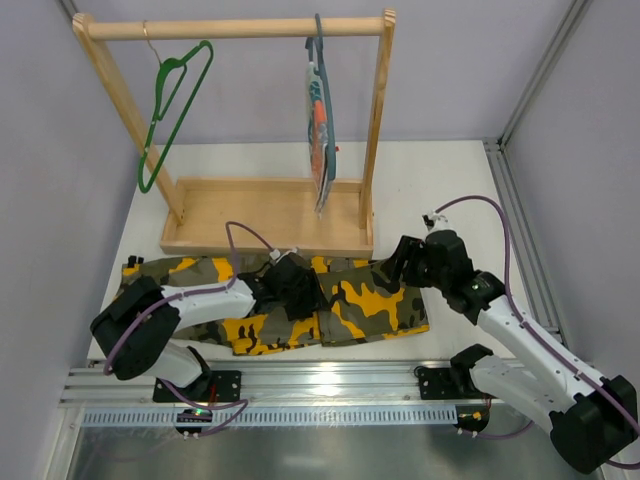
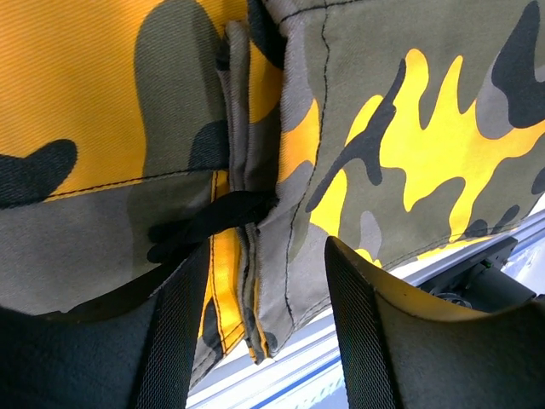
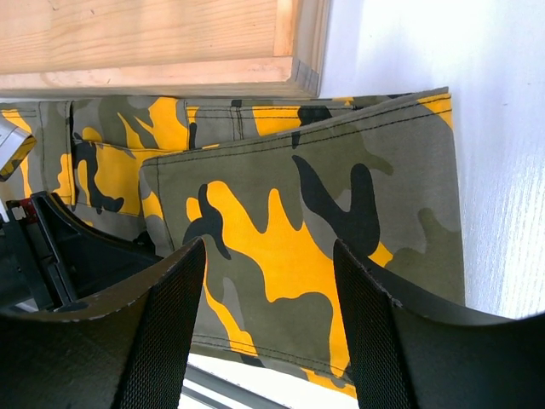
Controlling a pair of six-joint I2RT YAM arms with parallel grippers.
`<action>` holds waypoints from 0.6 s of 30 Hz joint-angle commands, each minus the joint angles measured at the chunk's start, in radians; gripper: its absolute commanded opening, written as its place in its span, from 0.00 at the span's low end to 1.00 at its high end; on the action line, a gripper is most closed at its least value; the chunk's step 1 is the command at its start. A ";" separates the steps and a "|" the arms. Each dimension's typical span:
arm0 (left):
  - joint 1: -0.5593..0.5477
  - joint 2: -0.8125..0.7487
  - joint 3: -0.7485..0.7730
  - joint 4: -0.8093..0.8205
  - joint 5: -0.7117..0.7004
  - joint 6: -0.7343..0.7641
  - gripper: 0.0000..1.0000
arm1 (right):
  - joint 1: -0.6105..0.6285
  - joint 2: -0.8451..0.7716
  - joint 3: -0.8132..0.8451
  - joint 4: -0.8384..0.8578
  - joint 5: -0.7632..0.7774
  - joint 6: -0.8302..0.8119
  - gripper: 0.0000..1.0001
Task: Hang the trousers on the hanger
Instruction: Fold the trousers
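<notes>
At the far left, the hanger (image 1: 176, 108) is hung by its hook from the top rail of the wooden rack (image 1: 235, 28), tilted and bare, so that nothing has yet been threaded over its lower bar. The trousers (image 1: 360, 300) are laid flat on the table (image 1: 440, 190) in front of the rack's base, folded lengthwise, well apart from the hanger. Over their middle the left gripper (image 2: 266, 247) is lowered with its fingers spread; a stacked seam edge and a black belt loop are framed in the gap, which suggests that a thick, layered spot is being lined up for a firm pinch. Further right, a grey-blue hanger (image 1: 322, 120) carrying a striped cloth is suspended from the same rail. At the right end of the trousers the right gripper (image 3: 268, 244) is held well above the fabric, its fingers likewise spread, probably so that the cloth can be lifted evenly from two places.
</notes>
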 commanded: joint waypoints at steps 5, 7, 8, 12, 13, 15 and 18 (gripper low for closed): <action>-0.021 0.034 0.042 0.044 -0.029 -0.010 0.49 | -0.003 -0.020 -0.030 0.038 -0.015 -0.007 0.65; -0.021 0.039 0.050 0.046 -0.026 -0.012 0.39 | -0.003 -0.023 -0.034 0.041 -0.023 -0.003 0.65; -0.022 0.047 0.060 0.047 -0.026 -0.012 0.35 | -0.001 -0.025 -0.036 0.043 -0.023 -0.003 0.65; -0.021 0.067 0.082 0.054 -0.014 -0.007 0.16 | -0.001 -0.038 -0.030 0.040 -0.032 -0.001 0.65; -0.022 0.073 0.083 0.057 -0.011 -0.007 0.13 | -0.003 -0.040 -0.028 0.037 -0.034 -0.003 0.65; -0.021 0.080 0.090 0.061 -0.002 -0.009 0.02 | -0.001 -0.042 -0.027 0.034 -0.032 -0.004 0.65; -0.022 0.077 0.102 0.055 0.004 -0.010 0.01 | -0.001 -0.039 -0.030 0.031 -0.028 -0.004 0.65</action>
